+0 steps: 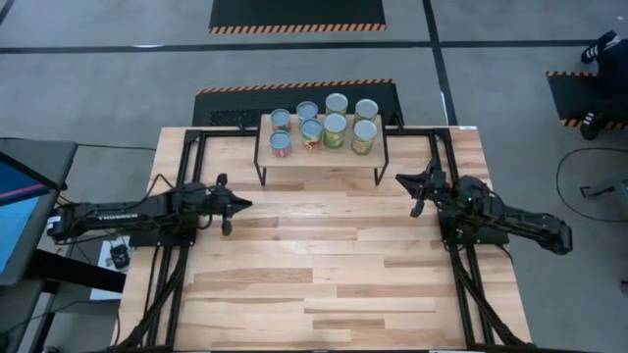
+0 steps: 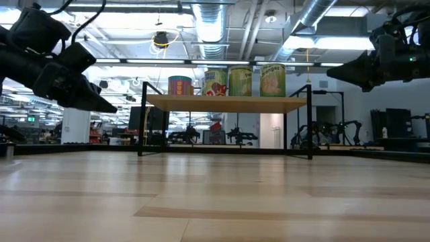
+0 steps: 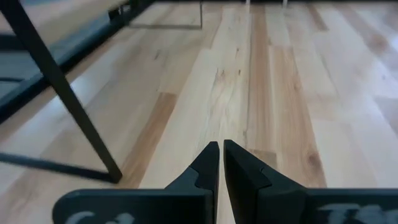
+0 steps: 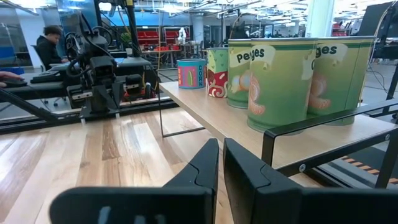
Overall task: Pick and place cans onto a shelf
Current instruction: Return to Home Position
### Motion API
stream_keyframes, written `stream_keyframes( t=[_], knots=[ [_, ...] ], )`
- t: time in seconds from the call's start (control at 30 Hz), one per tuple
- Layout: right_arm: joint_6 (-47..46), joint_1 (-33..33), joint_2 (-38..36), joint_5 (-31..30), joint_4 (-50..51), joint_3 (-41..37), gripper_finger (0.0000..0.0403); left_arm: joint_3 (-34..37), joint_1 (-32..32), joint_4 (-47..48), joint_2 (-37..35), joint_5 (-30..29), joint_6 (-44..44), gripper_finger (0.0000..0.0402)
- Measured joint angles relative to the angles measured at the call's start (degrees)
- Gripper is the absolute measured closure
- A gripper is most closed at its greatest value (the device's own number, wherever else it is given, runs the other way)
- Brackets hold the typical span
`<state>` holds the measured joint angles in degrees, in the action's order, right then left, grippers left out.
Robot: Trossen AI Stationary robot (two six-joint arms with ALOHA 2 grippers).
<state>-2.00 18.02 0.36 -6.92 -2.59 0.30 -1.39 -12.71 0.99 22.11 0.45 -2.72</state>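
Over at 9 o'clock on the desk (image 1: 324,265), the left tool (image 1: 245,204) hangs above bare planks with its nose pointing toward 3 o'clock. Its two fingers are pinched together with only a sliver between them and nothing held. That reads as a parked pose, well apart from the shelf legs so it can't knock anything. Across to 12 o'clock, the shelf (image 1: 319,158) stands at the desk's far edge, and the cans (image 1: 335,128) are all up on it. I count eight, upright in two rows of four and packed close, with the taller green-labelled ones toward the 3 o'clock end and the smaller ones toward 9 o'clock. That tight grouping leaves a bare strip along the front lip, so nothing sits at a drop. On to 3 o'clock: the right tool (image 1: 402,180) hovers near the shelf's end but apart from it, aimed toward 10 o'clock, fingers closed on nothing. By my read the stocking is finished, and only parking both arms remains.
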Motion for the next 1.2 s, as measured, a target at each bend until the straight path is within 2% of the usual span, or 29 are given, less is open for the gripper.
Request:
stream_keyframes(
  t=[0.13, 0.37, 0.5, 1.2],
  knots=[
    [0.0, 0.0, 0.0, 0.0, 0.0, 0.0, 0.0353, 0.0, 0.1, 0.0, -3.8, -0.2, 0.0, 0.0388],
    [0.0, 0.0, 0.0, 0.0, 0.0, 0.0, 0.0353, 0.0, 0.0, 0.0, -16.9, -0.8, 0.0, 0.0388],
    [0.0, 0.0, 0.0, 0.0, 0.0, 0.0, 0.0353, 0.0, 0.0, -0.2, -22.2, -0.9, 0.0, 0.0388],
    [0.0, 0.0, 0.0, -0.1, 0.0, 0.0, 0.0353, 0.7, 0.0, -2.0, -21.9, -1.2, 0.0, 0.0388]
  ],
)
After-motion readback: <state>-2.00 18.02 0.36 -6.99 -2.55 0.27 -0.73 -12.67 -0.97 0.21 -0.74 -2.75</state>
